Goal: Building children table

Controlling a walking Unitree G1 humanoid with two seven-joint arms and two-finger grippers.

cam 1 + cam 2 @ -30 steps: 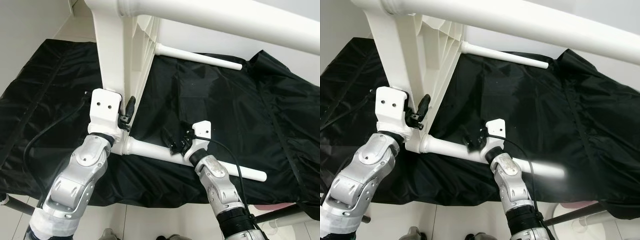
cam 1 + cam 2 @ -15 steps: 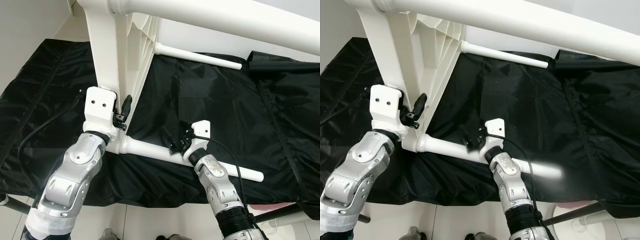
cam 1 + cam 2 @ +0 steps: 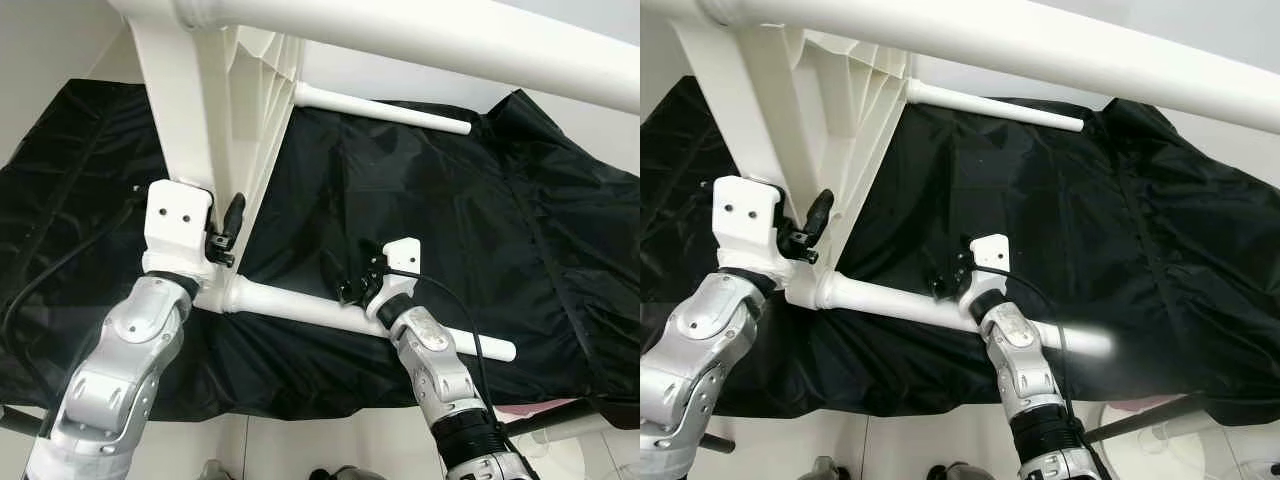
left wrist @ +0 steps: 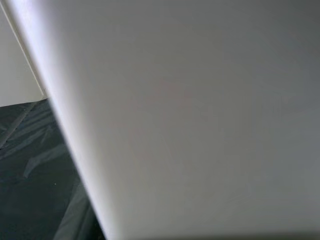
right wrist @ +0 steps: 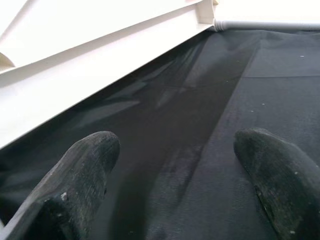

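Shifted leftward, table frame [image 3: 215, 120] stays against left tool [image 3: 222, 232], right tool [image 3: 352, 285] beside.

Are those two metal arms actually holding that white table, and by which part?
The left gripper is at the white plastic table's edge panel; a grip cannot be confirmed. The right gripper is open, holding nothing.

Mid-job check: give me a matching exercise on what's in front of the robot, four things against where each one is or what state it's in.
Things:
1. left claw
2. right claw
3. black sheet
4. far table leg

Places or states:
A. spread out under the white table
B. sticking out sideways at the far side of the sheet
C. up against the upright tabletop edge
D. fingers apart, at the near table leg

Pairs: 1-C, 2-D, 3-A, 4-B
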